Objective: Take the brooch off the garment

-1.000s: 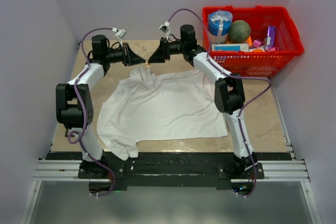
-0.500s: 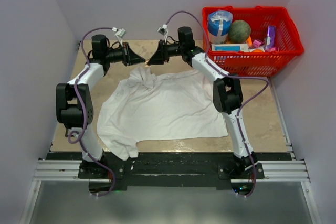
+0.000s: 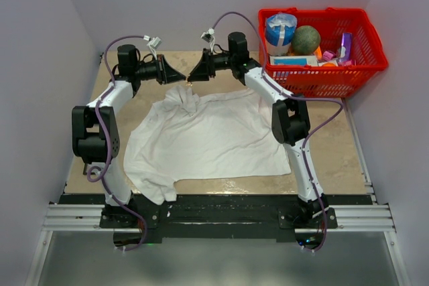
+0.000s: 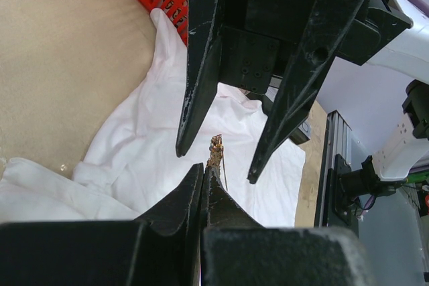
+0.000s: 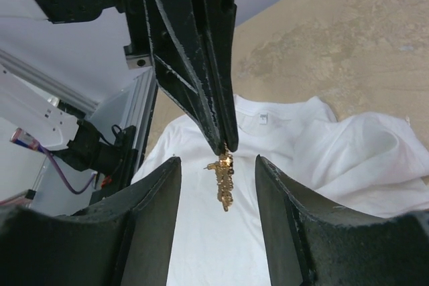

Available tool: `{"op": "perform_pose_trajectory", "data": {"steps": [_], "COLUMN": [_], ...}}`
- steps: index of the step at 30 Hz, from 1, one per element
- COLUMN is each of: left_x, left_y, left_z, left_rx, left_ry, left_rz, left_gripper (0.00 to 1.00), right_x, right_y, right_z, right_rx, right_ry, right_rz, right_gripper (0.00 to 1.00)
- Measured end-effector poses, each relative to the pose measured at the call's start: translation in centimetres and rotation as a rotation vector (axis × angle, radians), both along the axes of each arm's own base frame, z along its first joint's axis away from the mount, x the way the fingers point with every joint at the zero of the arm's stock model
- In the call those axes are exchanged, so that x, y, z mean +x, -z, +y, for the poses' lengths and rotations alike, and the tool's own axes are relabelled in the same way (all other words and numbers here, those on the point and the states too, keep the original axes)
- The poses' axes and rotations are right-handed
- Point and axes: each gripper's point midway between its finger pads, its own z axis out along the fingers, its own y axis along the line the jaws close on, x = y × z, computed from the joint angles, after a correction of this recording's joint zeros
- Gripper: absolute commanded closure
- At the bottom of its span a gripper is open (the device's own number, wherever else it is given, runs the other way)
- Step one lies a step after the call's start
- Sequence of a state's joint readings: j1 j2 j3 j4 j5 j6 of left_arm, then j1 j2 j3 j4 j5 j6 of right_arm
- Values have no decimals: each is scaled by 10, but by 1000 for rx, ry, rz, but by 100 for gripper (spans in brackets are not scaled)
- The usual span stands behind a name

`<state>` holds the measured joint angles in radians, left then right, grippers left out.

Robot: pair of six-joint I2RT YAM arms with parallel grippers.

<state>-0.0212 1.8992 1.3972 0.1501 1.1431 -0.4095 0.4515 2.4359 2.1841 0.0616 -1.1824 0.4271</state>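
Your right arm has eased slightly leftward over the last second, drawing its elbow in. Nearest you, the garment lies spread and wrinkled across the middle of the table. Past its collar, toward the far edge, the left gripper is pressed together, pinching the brooch, which hangs above the cloth. The right gripper stands spread, one finger on either side of the brooch. A red basket sits at the far right corner.

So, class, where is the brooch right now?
In the right wrist view the brooch hangs from the shut left gripper, between the open fingers of the right gripper, above the garment near the far edge of the table.
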Motion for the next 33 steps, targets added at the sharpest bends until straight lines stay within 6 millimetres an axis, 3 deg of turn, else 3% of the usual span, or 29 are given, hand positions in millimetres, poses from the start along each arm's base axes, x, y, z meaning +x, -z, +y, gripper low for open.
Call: {"op": "perform_pose_trajectory", "data": {"steps": [7,33], "left_x": [0,1], "left_y": [0,-2], "left_z": [0,-1], "left_rx": [0,-10], "left_ry": [0,-4], "left_rz": [0,7], "left_gripper": [100,100], "right_x": [-1,7], "right_y": [-8,9], "right_z": [1,1], "right_rx": [24,-22], "right_ry": [-11,36], "right_rz": [-10,7], "right_gripper": [51,60]}}
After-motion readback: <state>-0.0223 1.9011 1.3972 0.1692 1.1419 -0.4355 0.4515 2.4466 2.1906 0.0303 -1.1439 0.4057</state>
